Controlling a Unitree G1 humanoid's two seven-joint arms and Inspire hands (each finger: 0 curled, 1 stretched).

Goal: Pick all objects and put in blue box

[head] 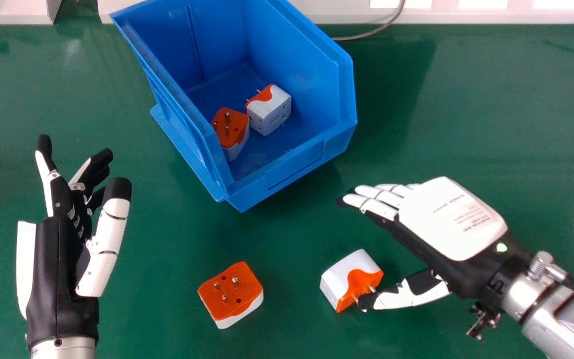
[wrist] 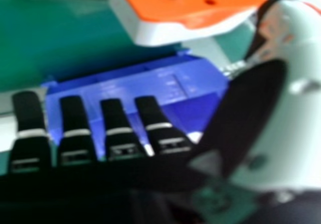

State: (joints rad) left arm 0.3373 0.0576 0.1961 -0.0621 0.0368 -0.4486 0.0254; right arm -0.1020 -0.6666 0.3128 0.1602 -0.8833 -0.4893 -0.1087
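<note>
Right hand [head: 449, 214] unclenched, thumb at pins of boxy white-and-orange plastic adapter [head: 339, 279], five o'clock | left hand [head: 58, 259] relaxed | step: apparently grasping | next: pinch, lift towards blue plastic box [head: 292, 172], eleven o'clock (orange-topped adapter [head: 232, 291] waits, seven)

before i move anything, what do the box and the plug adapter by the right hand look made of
The blue box looks like moulded plastic, slightly glossy: even colour, soft highlights, ribbed walls.

The adapter beside the right hand seems hard plastic, white and orange, smooth; its pins shine like metal.
</note>
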